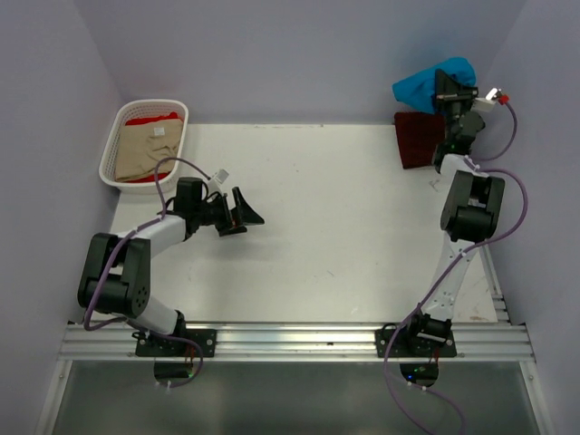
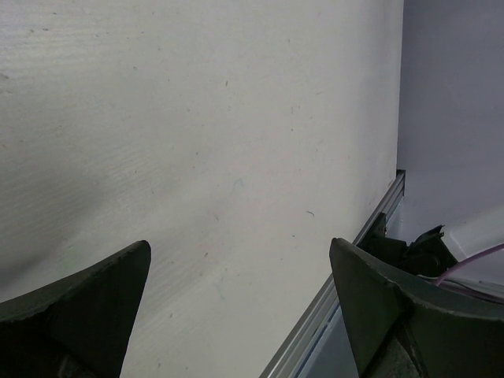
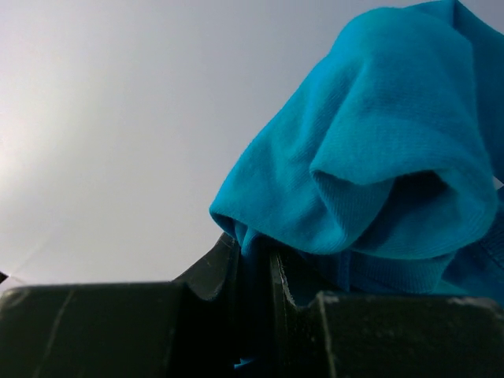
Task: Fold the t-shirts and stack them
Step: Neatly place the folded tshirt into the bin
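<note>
My right gripper is raised at the far right corner and shut on the teal-blue t-shirt, which hangs bunched from it; in the right wrist view the cloth is pinched between the fingers. The dark maroon t-shirt lies folded on the table below it. The beige t-shirt and the bright red t-shirt lie in the white basket at the far left. My left gripper is open and empty over the table's left middle; its fingers frame bare table.
The white table is boxed by lilac walls at the back and both sides. An aluminium rail runs along the near edge, also seen in the left wrist view. Purple cables loop from both arms.
</note>
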You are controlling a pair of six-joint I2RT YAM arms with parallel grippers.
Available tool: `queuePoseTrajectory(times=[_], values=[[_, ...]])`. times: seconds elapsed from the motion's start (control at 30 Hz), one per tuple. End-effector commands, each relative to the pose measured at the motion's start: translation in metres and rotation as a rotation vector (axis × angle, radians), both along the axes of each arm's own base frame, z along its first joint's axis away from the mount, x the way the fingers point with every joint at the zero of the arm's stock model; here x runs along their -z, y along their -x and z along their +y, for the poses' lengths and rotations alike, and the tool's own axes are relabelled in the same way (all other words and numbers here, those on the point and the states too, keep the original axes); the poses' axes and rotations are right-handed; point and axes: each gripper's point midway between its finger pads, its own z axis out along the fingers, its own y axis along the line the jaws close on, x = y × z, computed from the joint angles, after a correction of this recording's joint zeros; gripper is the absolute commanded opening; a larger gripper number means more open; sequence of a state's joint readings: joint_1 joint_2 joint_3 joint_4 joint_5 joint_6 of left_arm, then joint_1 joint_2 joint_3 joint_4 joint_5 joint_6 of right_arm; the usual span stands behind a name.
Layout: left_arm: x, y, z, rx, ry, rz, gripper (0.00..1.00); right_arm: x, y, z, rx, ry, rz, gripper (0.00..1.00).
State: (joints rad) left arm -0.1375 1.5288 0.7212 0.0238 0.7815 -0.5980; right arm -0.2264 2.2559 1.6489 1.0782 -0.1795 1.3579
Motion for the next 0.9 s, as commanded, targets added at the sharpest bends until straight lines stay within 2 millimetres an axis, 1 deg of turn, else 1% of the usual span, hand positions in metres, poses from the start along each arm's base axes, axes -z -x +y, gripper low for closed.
queuePoseTrajectory(times=[0.0, 0.03, 0.07, 0.17, 0.33, 0.37, 0.43, 0.47, 0.53, 0.6, 0.63, 0.7, 0.73, 0.77, 0.83, 0.87], values=[[0.004, 0.0, 0.0, 0.02, 0.007, -0.017, 1.0, -0.018, -0.005, -0.019, 0.021, 0.04, -0.06, 0.0], [0.005, -0.001, 0.0, 0.017, 0.007, -0.012, 1.0, -0.017, -0.006, -0.025, 0.034, 0.041, -0.067, 0.0], [0.007, -0.002, 0.0, 0.016, 0.008, -0.009, 1.0, -0.011, -0.009, -0.027, 0.055, 0.069, -0.067, 0.0], [0.008, -0.004, 0.0, 0.016, 0.012, -0.007, 1.0, -0.01, -0.011, -0.028, 0.074, 0.099, -0.066, 0.0], [0.013, -0.005, -0.001, 0.012, 0.02, 0.009, 1.0, -0.012, -0.008, -0.022, 0.04, 0.098, -0.081, 0.0], [0.016, -0.005, -0.002, 0.013, 0.022, 0.015, 1.0, -0.003, -0.008, -0.02, 0.036, 0.09, -0.063, 0.0], [0.017, -0.006, -0.003, 0.018, 0.031, 0.015, 1.0, -0.007, -0.003, -0.012, 0.042, 0.091, -0.069, 0.0], [0.018, -0.007, -0.004, 0.022, 0.037, 0.015, 1.0, 0.009, -0.003, -0.01, 0.055, 0.104, -0.031, 0.0], [0.018, -0.006, -0.005, 0.03, 0.047, 0.019, 1.0, 0.015, -0.001, -0.002, 0.071, 0.102, -0.017, 0.0], [0.017, -0.005, -0.006, 0.034, 0.05, 0.018, 1.0, 0.031, -0.002, 0.001, 0.072, 0.088, 0.01, 0.0], [0.017, -0.004, -0.006, 0.037, 0.051, 0.017, 1.0, 0.042, -0.005, 0.004, 0.067, 0.08, 0.023, 0.0], [0.014, -0.003, -0.006, 0.044, 0.055, 0.014, 1.0, 0.05, -0.011, 0.003, 0.071, 0.064, 0.03, 0.0], [0.012, -0.002, -0.007, 0.048, 0.056, 0.007, 1.0, 0.067, -0.017, 0.002, 0.069, 0.054, 0.062, 0.0], [0.012, -0.002, -0.006, 0.046, 0.056, 0.01, 1.0, 0.061, -0.022, 0.0, 0.071, 0.051, 0.05, 0.0], [0.011, -0.002, -0.006, 0.048, 0.055, 0.006, 1.0, 0.065, -0.03, -0.001, 0.067, 0.038, 0.054, 0.0], [0.008, -0.003, -0.006, 0.049, 0.058, 0.003, 1.0, 0.061, -0.036, -0.004, 0.068, 0.038, 0.039, 0.0]])
